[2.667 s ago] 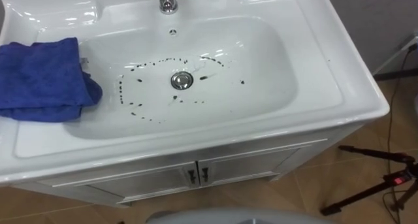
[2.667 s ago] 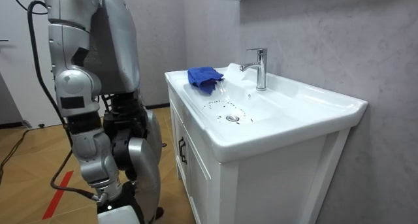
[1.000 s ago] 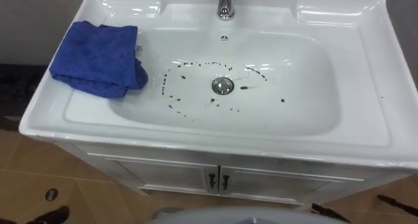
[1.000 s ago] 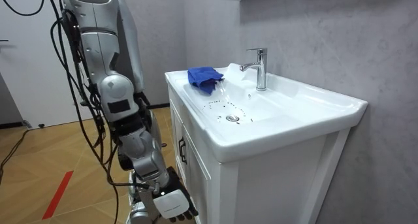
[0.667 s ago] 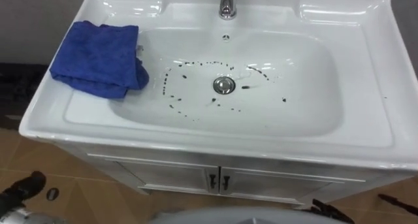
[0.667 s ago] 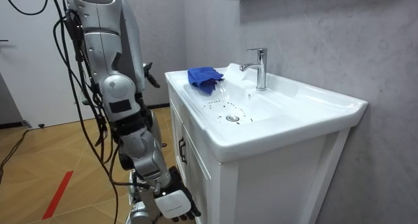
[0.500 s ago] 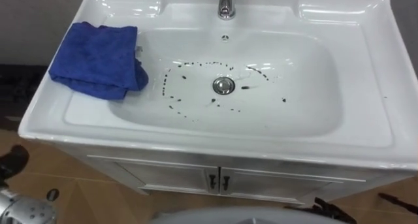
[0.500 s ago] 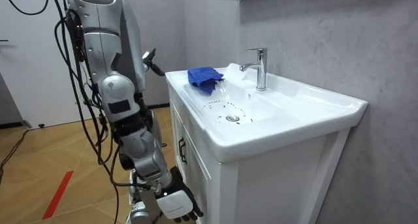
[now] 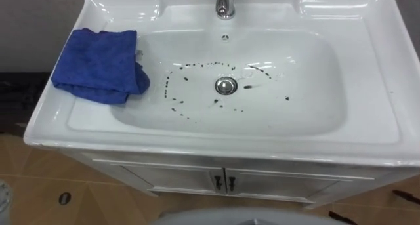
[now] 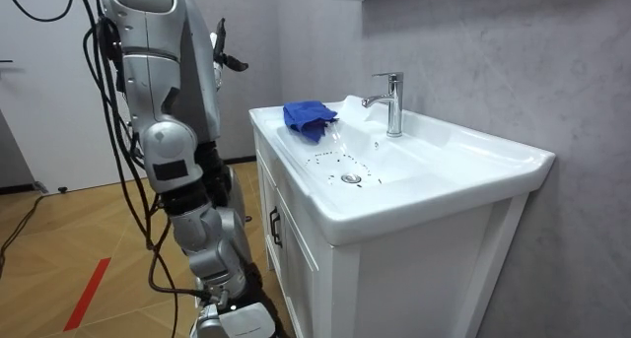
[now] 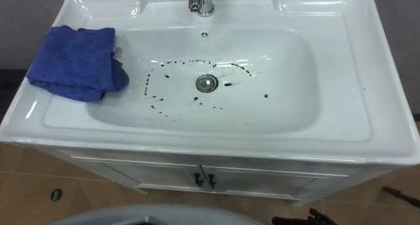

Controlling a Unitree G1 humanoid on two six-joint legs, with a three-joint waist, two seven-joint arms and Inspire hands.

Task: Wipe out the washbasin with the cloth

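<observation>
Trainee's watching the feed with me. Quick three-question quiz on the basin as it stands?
1. True or false: the blue cloth lies on the basin's ledge at the robot's right.
2. The dark specks lie: A) on the cloth, B) around the drain, C) on the ledge.
3. Has wiping begun? How can you tell?
Key: 1 false, robot's left. 2 B. 3 No: cloth lies unheld, specks sit in the bowl.
</observation>
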